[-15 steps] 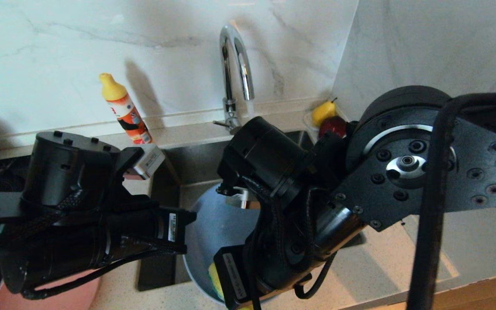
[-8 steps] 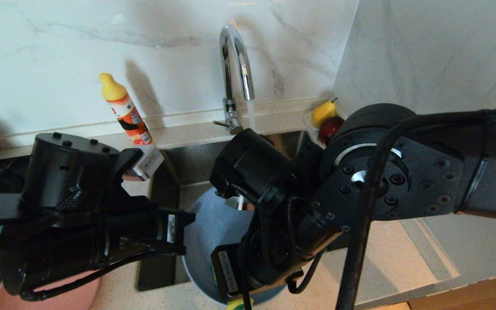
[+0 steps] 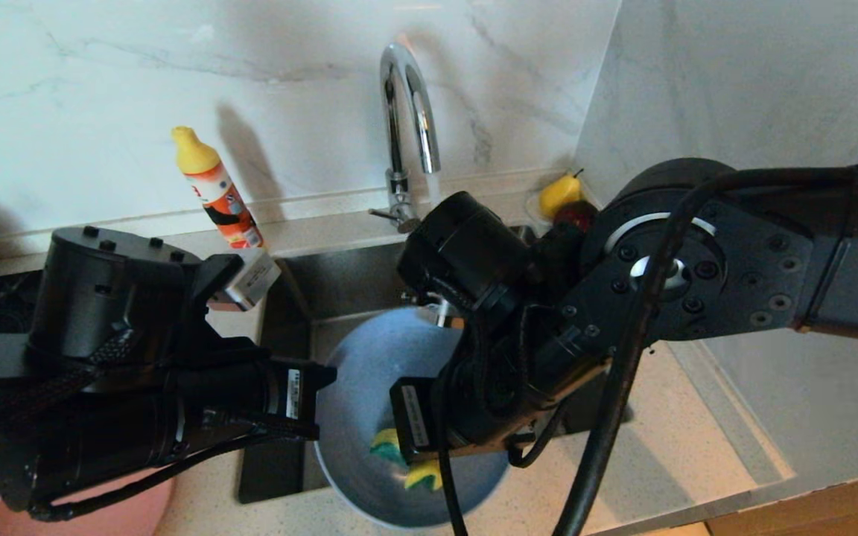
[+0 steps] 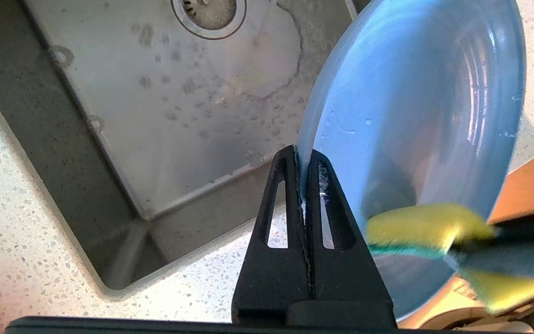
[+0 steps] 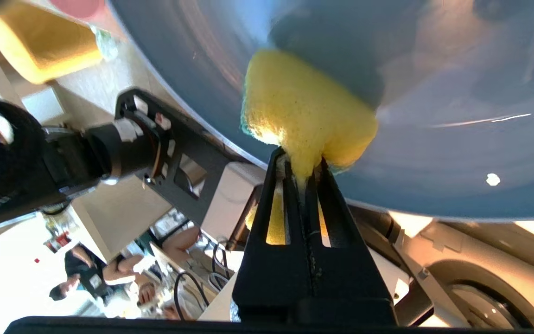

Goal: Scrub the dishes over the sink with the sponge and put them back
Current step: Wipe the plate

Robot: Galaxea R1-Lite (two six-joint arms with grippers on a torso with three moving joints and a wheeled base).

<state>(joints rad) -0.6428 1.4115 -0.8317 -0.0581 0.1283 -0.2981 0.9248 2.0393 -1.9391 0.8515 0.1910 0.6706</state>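
1. The blue plate (image 3: 369, 387) is held tilted over the near edge of the sink (image 3: 339, 286), its face turned towards the right arm.
2. The left gripper (image 4: 302, 157) is clamped on the plate's rim, its two fingers pressed together with the thin edge between them. In the head view the left arm reaches in low from the left, its wrist level, with the plate just beyond its fingers.
3. The right gripper (image 5: 302, 169) pinches the sponge (image 5: 304, 113) between closed fingers; the sponge bulges out past the tips and presses against the plate's face. The right arm bends sharply in from the right, its forearm crossing over the plate and hiding part of it.
4. In the head view the sponge (image 3: 408, 463) shows as yellow and green on the plate's lower part, just below the right wrist.
5. Beyond the left gripper lies the wet sink floor with its drain (image 4: 209, 16).
6. A pink plate (image 3: 112, 514) lies under the left arm on the counter.
7. Behind the right arm stands the tap (image 3: 407, 112); further left, a yellow-capped orange bottle (image 3: 214, 186); behind the right elbow, a pear (image 3: 559, 192) in the corner.
8. The counter (image 3: 697, 417) is speckled pale stone; the walls are white marble.
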